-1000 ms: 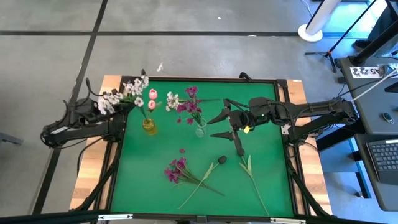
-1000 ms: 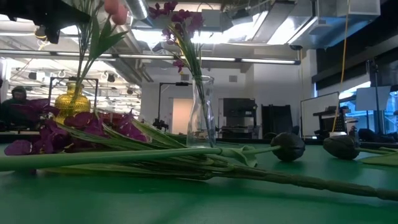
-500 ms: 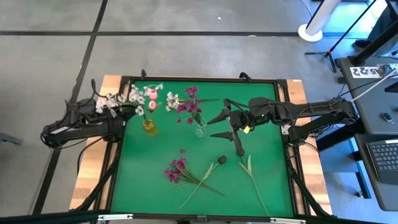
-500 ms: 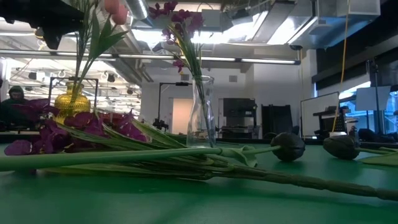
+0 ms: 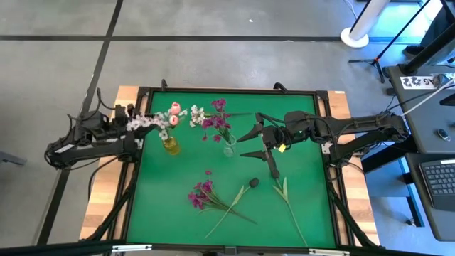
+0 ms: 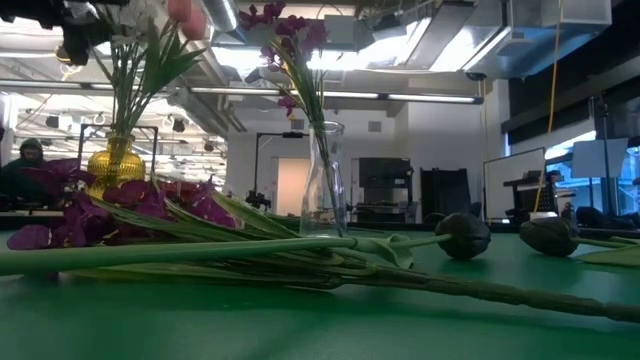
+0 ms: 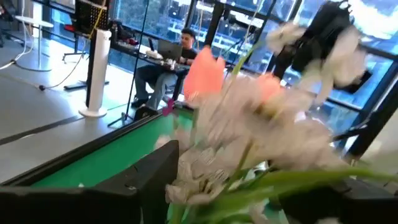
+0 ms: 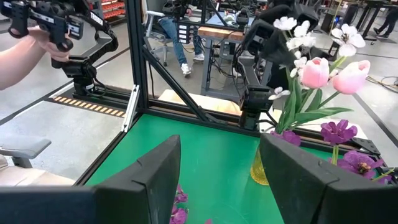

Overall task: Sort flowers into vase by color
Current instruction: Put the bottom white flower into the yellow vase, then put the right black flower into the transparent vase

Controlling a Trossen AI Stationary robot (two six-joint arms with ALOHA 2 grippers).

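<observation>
The left gripper hovers by the yellow glass vase, jaws spread around the white sprig standing in it. The right gripper waits beside the clear vase, jaws spread, empty. Magenta-purple flowers lie on the green surface.

You've got a matt green felt-like cover on the surface, bare wood showing at its left edge. Clear glossy glass vase; 2nd vase glossy amber-yellow, faceted. Flowers look like fabric w/ smooth plastic stems. Both arms matt black; right hand fingers dull black plastic.
</observation>
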